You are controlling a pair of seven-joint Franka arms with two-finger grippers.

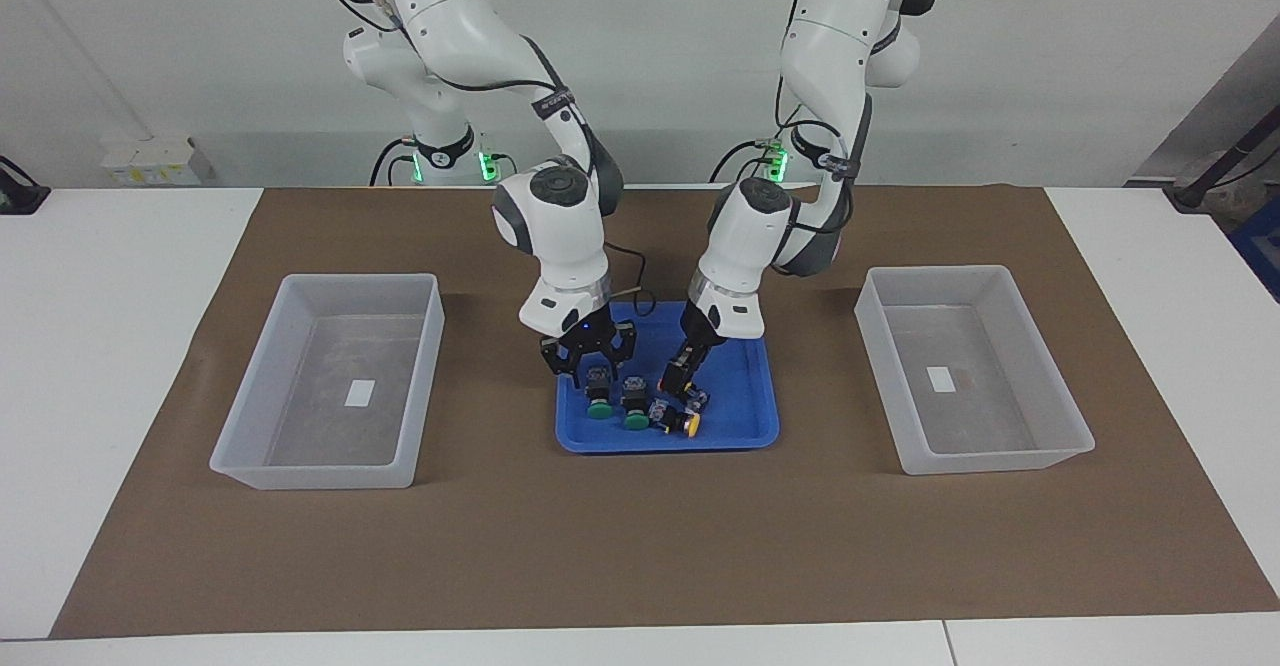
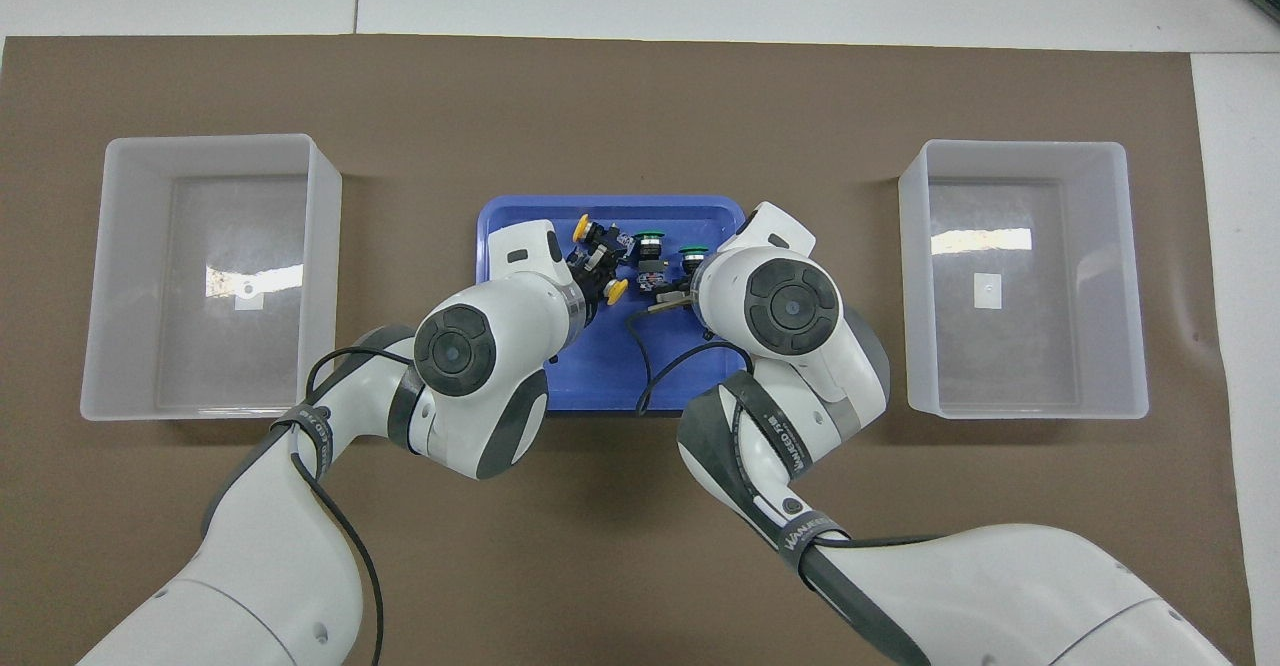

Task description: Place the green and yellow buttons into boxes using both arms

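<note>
All four buttons lie in the shallow blue tray (image 1: 745, 416) (image 2: 600, 376) at the table's middle. Two green buttons (image 1: 598, 406) (image 1: 636, 418) lie side by side; in the overhead view they are the two green caps (image 2: 690, 251) (image 2: 650, 239). One yellow button (image 1: 688, 426) (image 2: 580, 223) lies by the tray edge farthest from the robots. The other yellow button (image 1: 665, 384) (image 2: 615, 291) is at the tip of my left gripper (image 1: 680, 374) (image 2: 598, 286), low in the tray. My right gripper (image 1: 592, 358) is open, just over a green button.
Two translucent boxes stand on the brown mat, one at the right arm's end (image 1: 320, 476) (image 2: 1125, 276) and one at the left arm's end (image 1: 990, 458) (image 2: 120, 276). Each holds only a white label. Both wrists crowd over the tray.
</note>
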